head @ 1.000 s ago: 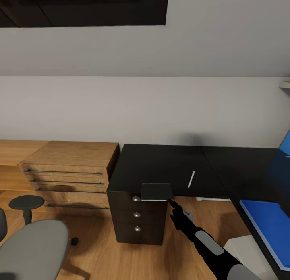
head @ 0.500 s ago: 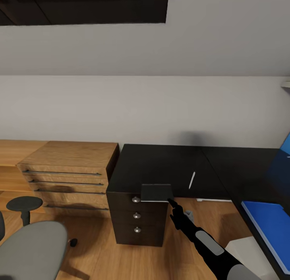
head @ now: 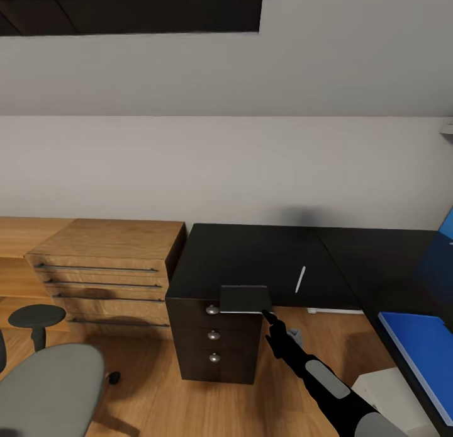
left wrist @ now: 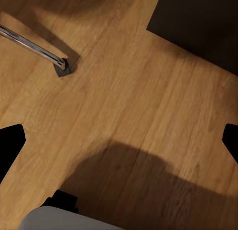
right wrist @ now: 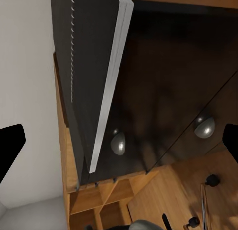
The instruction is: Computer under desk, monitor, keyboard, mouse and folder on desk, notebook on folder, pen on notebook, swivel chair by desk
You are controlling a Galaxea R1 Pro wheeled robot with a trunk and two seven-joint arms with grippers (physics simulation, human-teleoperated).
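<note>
Grey sloped walls and a pale plank floor frame the glossy black counter, which turns a corner toward the right of the head view. On that right wing the bright blue folder already lies flat, so that step looks done. The notebook, thin, dark grey and matte, is held level just above the counter's front edge over the black drawer unit with its round metal knobs; the right tool is clamped on its near corner (the right wrist view shows the notebook edge-on, a pale band of pages). It has yet to go on the folder, well apart to the right. The pen, a slim pale stick, rests on the counter near the notebook and goes on last. The swivel chair, grey upholstered with a black armrest, stands off to the left and needs bringing in.

The left tool hangs over bare floor, its fingers apart and empty, near a chrome chair leg.
</note>
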